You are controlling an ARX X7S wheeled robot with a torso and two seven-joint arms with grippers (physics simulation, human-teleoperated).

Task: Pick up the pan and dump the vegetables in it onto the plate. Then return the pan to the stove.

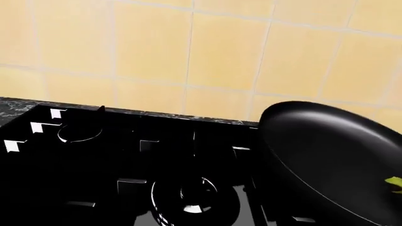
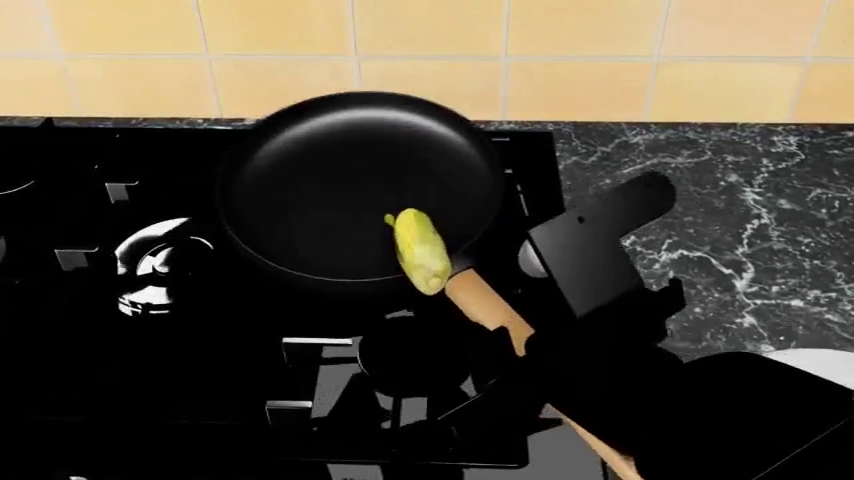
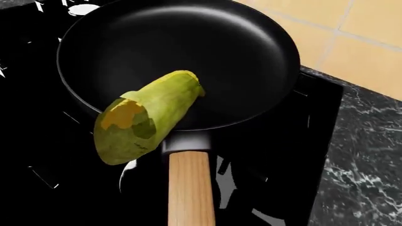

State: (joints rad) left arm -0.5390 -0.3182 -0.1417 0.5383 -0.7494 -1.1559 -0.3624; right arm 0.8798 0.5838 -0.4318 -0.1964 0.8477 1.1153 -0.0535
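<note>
Black pan [image 2: 347, 180] — wooden handle; yellow-green corn cob [image 2: 422, 250].

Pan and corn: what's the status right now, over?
Right arm at wooden handle, grip unseen. Pan above stove; corn cob at near rim. Plate edge far right.

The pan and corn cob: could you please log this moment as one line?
pan: over stove | corn cob: near handle | right gripper: at handle, jaws hidden | plate: edge visible

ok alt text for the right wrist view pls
A corn cob in pale green husk leans over the near rim of a black frying pan, beside its wooden handle. The pan sits over a black gas cooktop.
</note>
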